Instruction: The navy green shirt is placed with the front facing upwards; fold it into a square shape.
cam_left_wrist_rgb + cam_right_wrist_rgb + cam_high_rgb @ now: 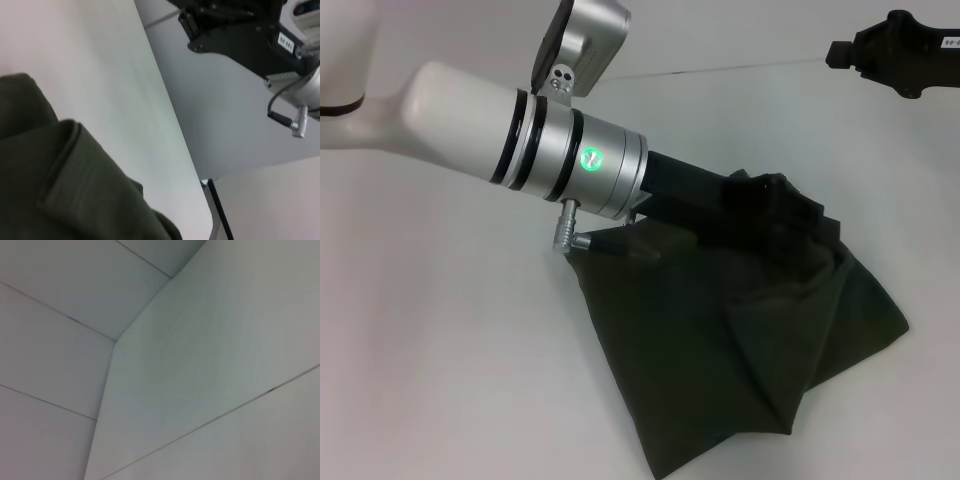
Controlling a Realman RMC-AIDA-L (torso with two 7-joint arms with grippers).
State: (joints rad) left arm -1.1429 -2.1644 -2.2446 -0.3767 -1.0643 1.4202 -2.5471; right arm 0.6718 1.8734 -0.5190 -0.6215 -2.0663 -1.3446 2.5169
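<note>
On the white counter (440, 330), navy green shirt (740, 370) bunched with folds, left claw (775, 205) at its raised top edge, grip unclear, right claw (850, 50) far back, state unclear.

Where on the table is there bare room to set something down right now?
Bare table lies on the robot's left of the navy green shirt, below the left arm. Another bare strip runs between the shirt and the right end effector. The middle is crowded by the left end effector over bunched cloth.
</note>
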